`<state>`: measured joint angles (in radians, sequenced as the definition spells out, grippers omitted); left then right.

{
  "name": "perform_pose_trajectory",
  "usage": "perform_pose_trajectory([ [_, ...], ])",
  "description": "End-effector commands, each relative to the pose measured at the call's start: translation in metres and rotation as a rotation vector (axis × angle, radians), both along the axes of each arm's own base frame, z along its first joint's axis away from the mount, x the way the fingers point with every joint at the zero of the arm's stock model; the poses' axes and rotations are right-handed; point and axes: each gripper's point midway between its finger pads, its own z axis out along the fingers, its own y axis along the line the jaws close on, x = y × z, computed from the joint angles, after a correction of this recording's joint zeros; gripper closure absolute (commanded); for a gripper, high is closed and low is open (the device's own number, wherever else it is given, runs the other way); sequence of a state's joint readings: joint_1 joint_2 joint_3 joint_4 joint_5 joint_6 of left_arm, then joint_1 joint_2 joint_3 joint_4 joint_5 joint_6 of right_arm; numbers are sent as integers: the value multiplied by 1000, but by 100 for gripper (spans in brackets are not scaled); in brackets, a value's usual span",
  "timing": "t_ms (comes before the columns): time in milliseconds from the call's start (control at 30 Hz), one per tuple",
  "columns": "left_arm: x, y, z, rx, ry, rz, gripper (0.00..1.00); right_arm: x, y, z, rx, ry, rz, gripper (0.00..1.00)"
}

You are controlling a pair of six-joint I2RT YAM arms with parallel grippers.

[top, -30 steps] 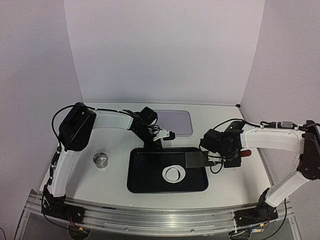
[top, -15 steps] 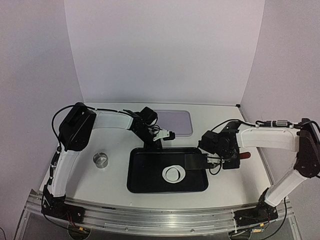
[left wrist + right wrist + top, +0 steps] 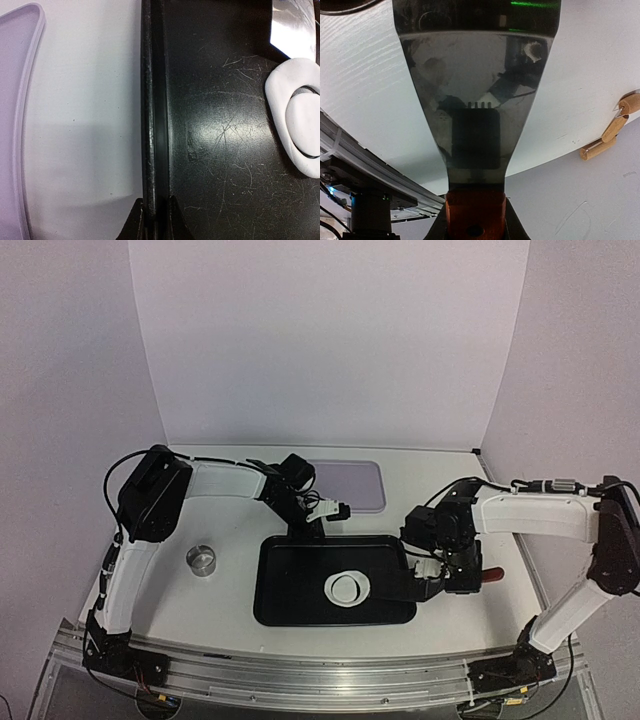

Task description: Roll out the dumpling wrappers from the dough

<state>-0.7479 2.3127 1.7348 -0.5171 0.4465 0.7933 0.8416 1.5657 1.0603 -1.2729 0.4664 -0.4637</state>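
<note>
On the black tray (image 3: 290, 590) lies a ragged ring of dough (image 3: 329, 589) with one round dumpling wrapper (image 3: 349, 587) cut inside it. The left wrist view shows that dough ring (image 3: 277, 90) and the wrapper (image 3: 302, 120) at its right edge. My left gripper (image 3: 305, 530) is shut on the tray's far rim (image 3: 152, 125), one finger on each side (image 3: 155, 215). My right gripper (image 3: 455, 575) is shut on the orange handle (image 3: 475, 215) of a metal scraper (image 3: 475, 75). Its blade (image 3: 418, 586) hangs over the tray's right part, its edge at the dough ring.
A lilac tray (image 3: 350, 485) stands behind the black one, seen too as the lilac tray (image 3: 15, 100) in the left wrist view. A small metal cup (image 3: 202, 559) stands left of the black tray. A light wooden piece (image 3: 612, 127) shows in the right wrist view.
My right gripper has moved the scraper over the tray's right part to the dough ring, nearer the table's front. The left gripper has kept its hold on the rim.
</note>
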Motion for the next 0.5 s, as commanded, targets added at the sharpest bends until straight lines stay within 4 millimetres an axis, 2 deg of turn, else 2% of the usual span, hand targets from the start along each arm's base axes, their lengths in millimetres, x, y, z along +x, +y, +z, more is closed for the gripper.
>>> perform_pose_trajectory([
  [0,3,-2,-1,35,-89,-70,100,-8,7,-2,40,26,-138,100],
  [233,0,-3,2,31,-91,-74,100,-20,15,-11,75,66,-270,100],
  [467,1,-4,1,31,-95,-75,100,-33,21,-14,123,137,-285,100],
])
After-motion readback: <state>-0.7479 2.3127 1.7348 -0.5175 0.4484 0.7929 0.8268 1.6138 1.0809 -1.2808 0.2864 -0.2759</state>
